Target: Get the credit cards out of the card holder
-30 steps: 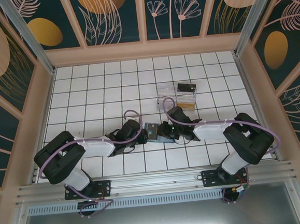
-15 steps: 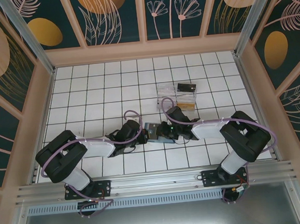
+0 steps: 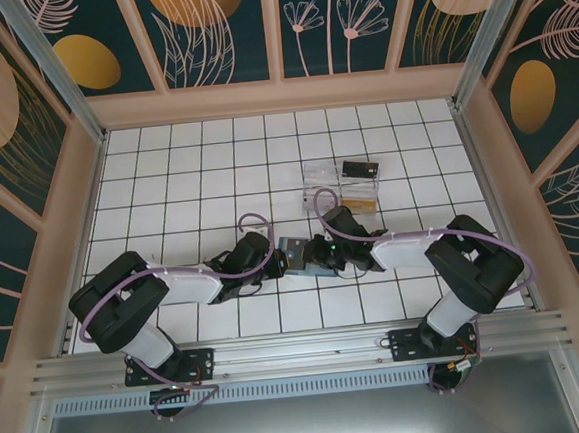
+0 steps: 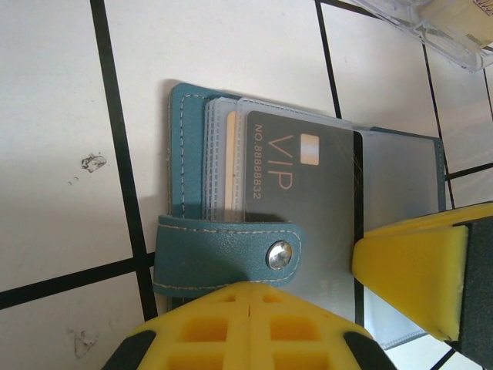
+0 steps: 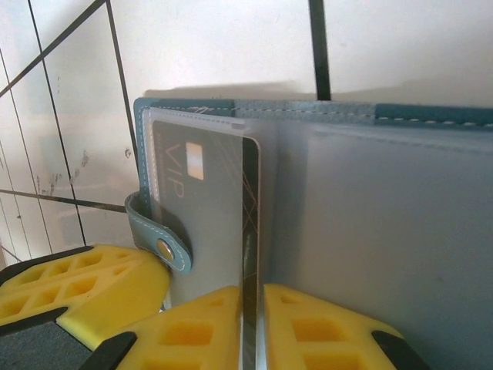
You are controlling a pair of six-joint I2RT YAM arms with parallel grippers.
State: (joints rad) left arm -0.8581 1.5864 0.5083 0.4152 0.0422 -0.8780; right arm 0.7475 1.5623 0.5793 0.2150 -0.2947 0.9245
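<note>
The teal card holder (image 3: 293,250) lies open on the tiled floor between both grippers. In the left wrist view its cover (image 4: 183,154) holds clear sleeves with a grey VIP credit card (image 4: 300,181) on top, and a snap strap (image 4: 223,250) crosses it. My left gripper (image 4: 254,287) is shut, its tips pinching the holder's edge by the strap. My right gripper (image 5: 253,291) is slightly open around the card's dark edge (image 5: 250,223), beside the empty sleeves (image 5: 385,231). From above, the left gripper (image 3: 276,258) and the right gripper (image 3: 319,255) flank the holder.
A clear plastic box (image 3: 339,184) stands a tile or so behind the holder, and its corner (image 4: 439,23) shows in the left wrist view. A small black card (image 3: 360,168) lies in the box's back right compartment. Wooden walls border the white tiled floor (image 3: 186,174).
The right arm's elbow shifted slightly to the left. The holder and both grippers stay where they were.
</note>
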